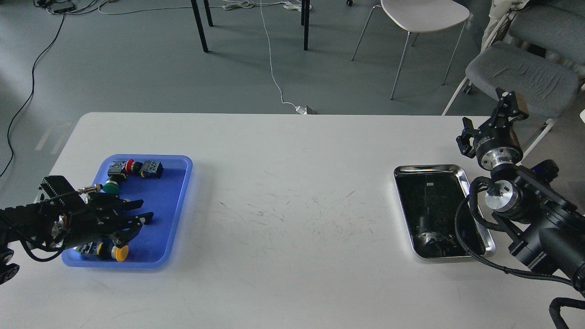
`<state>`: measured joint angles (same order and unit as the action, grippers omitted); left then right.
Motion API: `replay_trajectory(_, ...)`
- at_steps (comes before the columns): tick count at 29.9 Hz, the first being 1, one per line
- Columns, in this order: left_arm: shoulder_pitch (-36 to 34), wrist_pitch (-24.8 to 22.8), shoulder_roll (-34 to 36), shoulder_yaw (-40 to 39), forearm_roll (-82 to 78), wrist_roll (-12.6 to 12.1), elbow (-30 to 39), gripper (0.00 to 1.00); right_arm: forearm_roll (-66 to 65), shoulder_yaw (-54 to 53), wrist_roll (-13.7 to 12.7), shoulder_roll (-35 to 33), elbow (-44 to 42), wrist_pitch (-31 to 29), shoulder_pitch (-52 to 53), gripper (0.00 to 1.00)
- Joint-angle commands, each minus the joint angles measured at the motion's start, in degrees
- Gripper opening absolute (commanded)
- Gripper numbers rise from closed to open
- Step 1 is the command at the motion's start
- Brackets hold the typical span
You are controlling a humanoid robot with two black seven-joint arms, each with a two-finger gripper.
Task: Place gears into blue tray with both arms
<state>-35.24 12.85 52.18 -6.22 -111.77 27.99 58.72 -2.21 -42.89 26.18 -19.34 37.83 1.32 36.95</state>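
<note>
Right arm: big black arm (539, 219), closest to the camera, coming in at the right side of the white table (292, 192).
Right gripper: right gripper (491, 125) sits up high past the far right corner of the table, with its two fingers spread apart and nothing between them.
Left gripper: left gripper (137, 214) hangs low over the blue tray (180, 201), with its fingers a little apart. I cannot tell if it holds anything; it is dark and small.
Silver tray: shiny silver tray (457, 171) lies on the right side, well apart from the blue one. It looks empty, with only reflections in it.
Gears: I cannot pick out any gears for sure. One may be in the left gripper, but it is too small to tell.
Blue tray: flat, blue, with round corners and a low edge. Switches with a red cap (130, 165), a green cap (111, 187) and a yellow cap (121, 252) lie inside it.
What could go wrong: the left gripper is very near the switches and could bump them or push one out over the low edge.
Another worry: gears that tiny and dark look hard to pinch, so one could slip out and roll away across the table.
One more: the right arm's black cable (466, 237) hangs over the silver tray and could drag through it.
</note>
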Motion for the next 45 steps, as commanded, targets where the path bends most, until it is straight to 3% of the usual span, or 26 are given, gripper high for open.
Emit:
replay_trajectory(1, -0.53, 0.07, 0.02, -0.10, 5.41, 0.01, -0.36, 0.51, -0.07, 0.61, -0.25, 0.09, 0.32, 0.52, 0.05, 0.99)
replay_trajectory(4, -1.49, 0.07, 0.81, -0.45, 10.15, 0.01, -0.53, 0.54, 0.01, 3.24, -0.52, -0.08, 0.67, 0.70, 0.58, 0.99)
replay_trajectory(10, -6.32, -0.10, 1.08, -1.07, 27.36, 0.01, -1.23, 0.70, 0.28, 6.94, -0.61, -1.31, 2.33, 0.70, 1.90, 0.99)
replay_trajectory(22, -8.52, -0.54, -0.24, -3.44, 54.98, 0.01, -4.92, 0.86, -0.34, 16.33, -0.69, -14.92, 16.21, -0.35, 2.16, 0.99)
replay_trajectory(27, -8.88, -0.10, -6.03, -8.97, 66.66, 0.01, -7.03, 0.93, -1.13, 21.35, -1.22, -21.08, 21.84, -2.72, 2.60, 0.99)
replay_trajectory(40, -9.23, -0.63, -13.95, -13.72, 77.31, 0.01, -13.89, 0.93, -15.35, 31.28, -1.13, -31.72, 31.95, -5.45, 6.55, 0.99)
replay_trajectory(45, -10.19, -5.98, -14.83, -16.18, 81.96, 0.01, -14.07, 0.93, -20.37, 35.93, -1.22, -35.85, 35.56, -6.77, 9.36, 0.99)
